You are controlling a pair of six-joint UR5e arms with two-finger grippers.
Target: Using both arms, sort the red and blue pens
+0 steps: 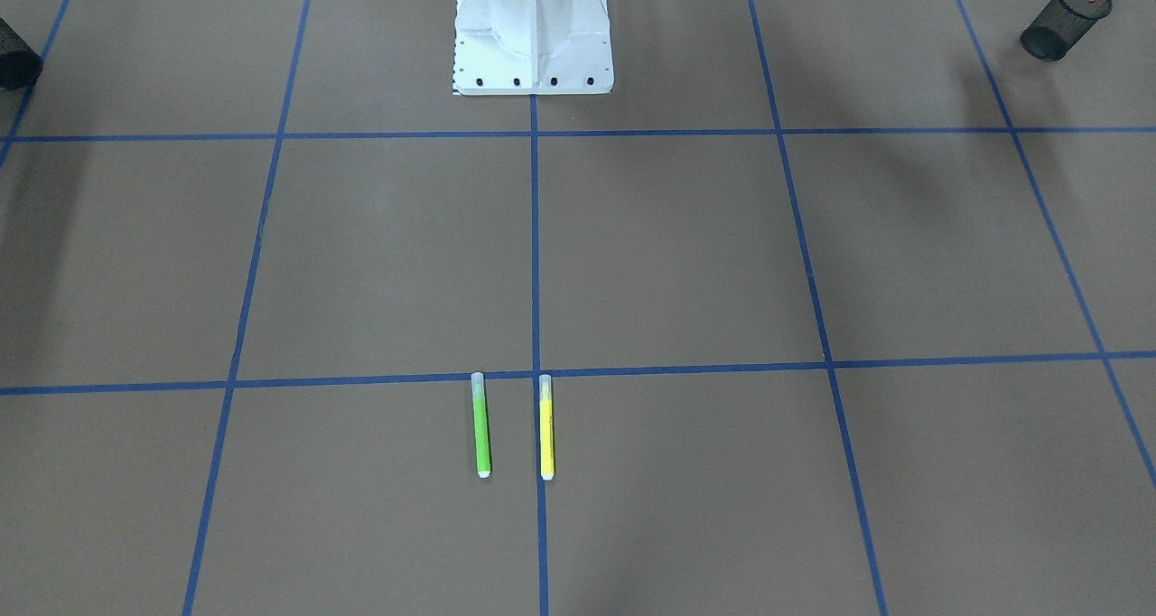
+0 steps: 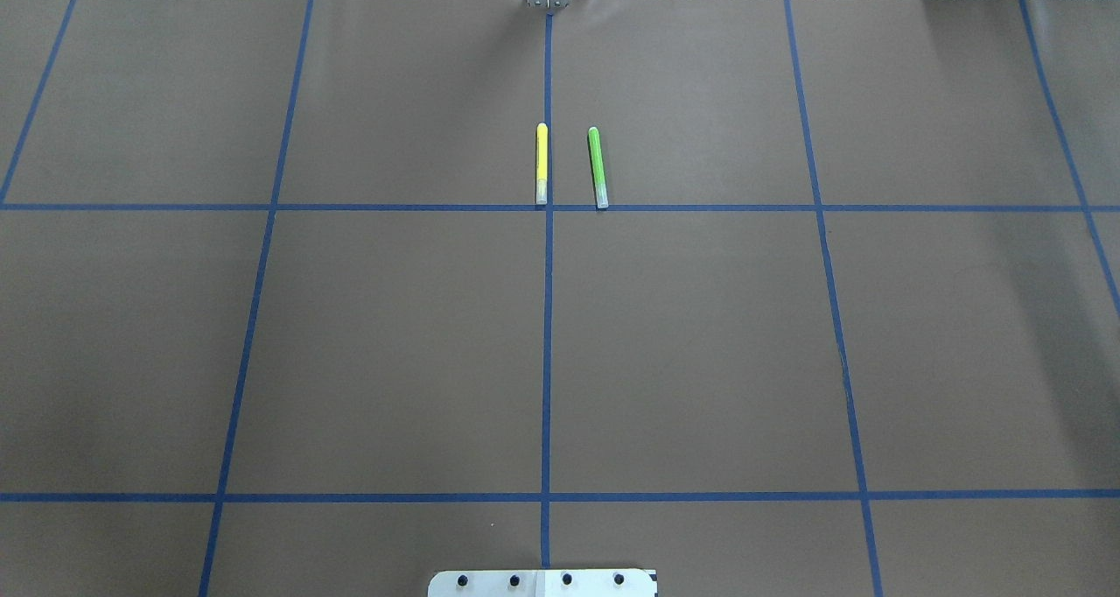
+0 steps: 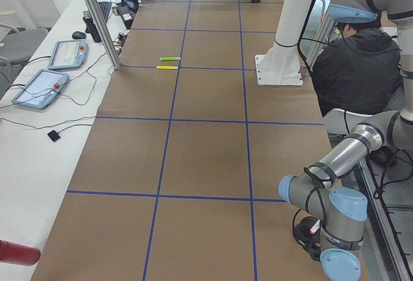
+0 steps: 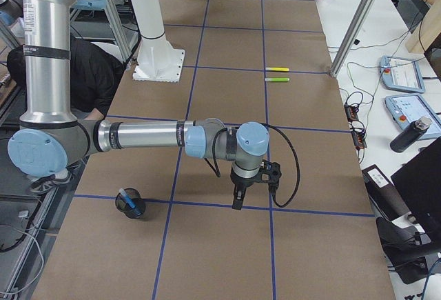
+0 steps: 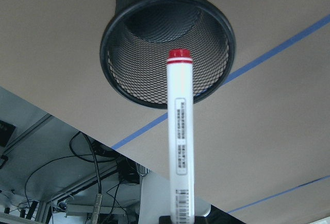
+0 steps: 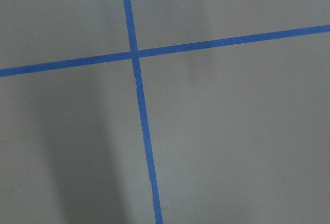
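Closest of all, seen from the left wrist, is the red-capped marker. It is a white barrel with a printed label, and its red end points at the mouth of a black mesh cup. The cup stands near the corner of the table on the robot's left, by the robot's edge. The left fingers show only as a dark sliver at the marker's tail, and I take them to be clamped on it there. I'd say the marker is light and stiff, with a smooth round barrel that could twist or slide in a pinch. Held by the tail, it makes a long lever, so a grip nearer the middle would be steadier. The cup looks light too, and a knock on its rim might tip it. Nothing lies between marker and cup. The blue marker sits in a second mesh cup near the opposite corner, also by the robot's edge. The right fingers hang nearby over bare table, and they are open. The green marker and the yellow marker lie side by side, apart, at the middle of the far edge, well clear of both cups. The white pedestal stands at the middle of the robot's edge, and a person sits behind it.
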